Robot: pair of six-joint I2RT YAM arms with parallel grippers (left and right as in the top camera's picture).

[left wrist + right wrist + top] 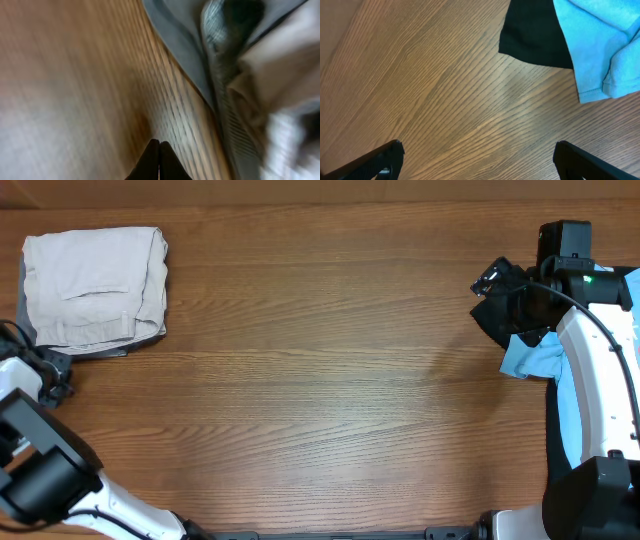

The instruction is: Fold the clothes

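A folded stack of clothes, beige on top of grey [95,288], lies at the far left of the wooden table. My left gripper [58,375] is just below the stack's front corner. In the left wrist view its fingers [159,152] are shut on nothing, over bare wood, with the stack's grey and checked edges [240,85] to their right. My right gripper [497,288] is at the far right, open and empty [477,160], above bare wood. A black garment [535,35] and a light blue garment [600,45] lie just beyond it, and both show in the overhead view [533,358].
The wooden table [320,380] spans the view between the two piles. More light blue cloth [632,310] lies by the right edge behind my right arm. The arm bases stand at the front edge, well in from the corners.
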